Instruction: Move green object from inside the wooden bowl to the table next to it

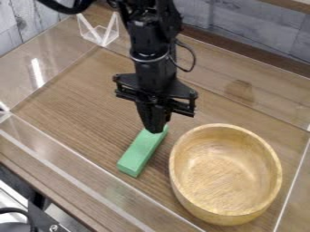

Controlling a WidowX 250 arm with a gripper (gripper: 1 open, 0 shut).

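Note:
The green object [140, 152], a flat bright green block, lies on the brown table [72, 109] just left of the wooden bowl [226, 172]. The bowl is round, light tan and has nothing in it. My black gripper [155, 127] points straight down over the block's far end. Its fingers [150, 116] stand close together and come to a narrow tip at or just above that end. I cannot tell whether they touch the block or how wide the gap between them is.
Clear acrylic walls [49, 68] ring the table, with a low front wall [72, 172] near the block. A clear bracket [97, 32] stands at the back left. The arm's cable hangs beside the wrist.

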